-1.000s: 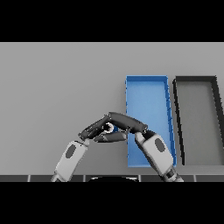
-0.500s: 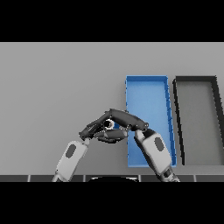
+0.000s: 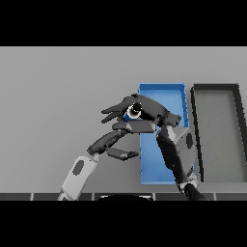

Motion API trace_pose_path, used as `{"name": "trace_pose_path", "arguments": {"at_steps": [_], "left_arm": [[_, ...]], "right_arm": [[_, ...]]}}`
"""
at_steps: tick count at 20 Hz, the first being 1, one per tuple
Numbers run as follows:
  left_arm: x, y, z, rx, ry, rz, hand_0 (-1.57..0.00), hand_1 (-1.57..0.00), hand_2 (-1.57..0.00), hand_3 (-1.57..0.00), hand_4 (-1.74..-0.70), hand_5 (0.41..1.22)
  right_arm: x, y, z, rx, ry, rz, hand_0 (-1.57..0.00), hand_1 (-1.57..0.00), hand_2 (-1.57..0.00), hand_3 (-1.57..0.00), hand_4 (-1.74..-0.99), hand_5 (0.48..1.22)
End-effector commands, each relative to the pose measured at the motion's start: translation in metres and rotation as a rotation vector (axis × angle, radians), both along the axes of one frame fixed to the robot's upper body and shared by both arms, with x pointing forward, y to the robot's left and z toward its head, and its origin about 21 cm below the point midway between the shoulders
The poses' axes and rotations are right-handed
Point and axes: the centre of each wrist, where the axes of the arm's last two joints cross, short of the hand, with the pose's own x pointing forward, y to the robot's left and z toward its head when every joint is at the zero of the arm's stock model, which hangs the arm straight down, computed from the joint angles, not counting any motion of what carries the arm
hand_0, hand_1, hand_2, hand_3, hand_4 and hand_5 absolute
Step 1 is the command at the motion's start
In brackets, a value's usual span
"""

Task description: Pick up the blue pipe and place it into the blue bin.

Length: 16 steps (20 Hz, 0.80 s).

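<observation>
My right hand [image 3: 150, 115] is shut on the blue pipe [image 3: 134, 112], lifted off the table. Only the pipe's pale round end and a bit of blue show between the fingers. The hand hangs over the left wall of the blue bin [image 3: 162, 89], near its far half, with the fingers pointing left. Just below and to the left, my left hand [image 3: 112, 143] is open with relaxed fingers close under the right hand, holding nothing. My right forearm hides much of the bin's floor.
A dark grey bin [image 3: 217, 135] stands directly to the right of the blue bin, their long sides parallel. Bare grey table [image 3: 58, 96] stretches to the left and behind the hands.
My right hand has closed on the pipe and risen with it, up and rightward toward the blue bin. The left hand has come off the pipe and stays lower.
</observation>
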Motion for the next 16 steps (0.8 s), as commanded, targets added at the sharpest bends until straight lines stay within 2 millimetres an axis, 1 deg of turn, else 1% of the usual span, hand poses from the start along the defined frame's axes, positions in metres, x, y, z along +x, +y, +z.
{"name": "trace_pose_path", "arguments": {"at_steps": [1,4,5,7,8,9,10,12,13,14,15,16], "left_arm": [[-0.002,-0.001,0.002,-0.013,-0.007,-0.003,0.00,0.00,0.00,0.00,-0.95,0.474],[-0.004,0.001,0.004,-0.022,-0.027,-0.003,0.00,0.00,0.00,0.00,-0.95,0.468],[-0.001,0.003,0.006,-0.013,-0.032,-0.001,0.00,0.00,0.00,0.00,-0.95,0.466],[-0.003,0.012,0.008,-0.019,-0.029,0.009,0.00,0.00,0.00,0.00,-0.95,0.468],[-0.003,0.014,0.005,-0.003,-0.018,0.015,0.00,0.00,0.00,0.00,-0.95,0.470],[0.000,0.014,0.006,-0.001,-0.016,0.021,0.00,0.00,0.00,0.00,-0.95,0.472],[0.000,0.012,0.006,-0.011,-0.016,0.019,0.00,0.00,0.00,0.00,-0.95,0.474],[0.000,0.012,0.009,-0.013,-0.016,0.011,0.00,0.00,0.00,0.00,-0.95,0.472],[0.000,0.012,0.007,-0.004,-0.013,0.021,0.00,0.00,0.00,0.00,-0.95,0.470],[0.000,0.015,0.007,-0.016,-0.024,0.027,0.00,0.00,0.00,0.00,-0.94,0.467],[0.001,0.012,0.008,-0.010,-0.027,0.026,0.00,0.00,0.00,0.00,-0.94,0.465],[0.000,0.010,0.008,-0.015,-0.030,0.023,0.00,0.00,0.00,0.00,-0.94,0.463]], "right_arm": [[0.004,-0.003,0.011,0.040,-0.001,-0.017,-1.57,-1.57,-1.57,-1.57,-1.497,1.221],[0.020,-0.020,0.038,0.102,-0.016,-0.157,-1.57,-1.57,-1.57,-1.57,-1.498,1.221],[0.028,-0.027,0.041,0.096,-0.027,-0.197,-1.57,-1.57,-1.57,-1.57,-1.498,1.221],[0.042,-0.044,0.040,0.083,-0.031,-0.290,-1.57,-1.57,-1.57,-1.57,-1.498,1.221],[0.049,-0.049,0.040,0.070,-0.023,-0.345,-1.57,-1.57,-1.57,-1.57,-1.498,1.221],[0.054,-0.059,0.033,0.059,-0.008,-0.394,-1.57,-1.57,-1.57,-1.57,-1.498,1.221],[0.060,-0.067,0.030,0.045,0.018,-0.432,-1.57,-1.57,-1.57,-1.57,-1.499,1.221],[0.067,-0.076,0.015,0.006,0.061,-0.502,-1.57,-1.57,-1.57,-1.57,-1.499,1.221],[0.070,-0.083,0.005,-0.022,0.083,-0.538,-1.57,-1.57,-1.57,-1.57,-1.499,1.221],[0.071,-0.093,0.003,-0.041,0.104,-0.570,-1.57,-1.57,-1.57,-1.57,-1.499,1.221],[0.072,-0.098,-0.009,-0.064,0.139,-0.598,-1.57,-1.57,-1.57,-1.57,-1.499,1.221],[0.070,-0.101,-0.017,-0.083,0.166,-0.619,-1.57,-1.57,-1.57,-1.57,-1.499,1.221]]}}
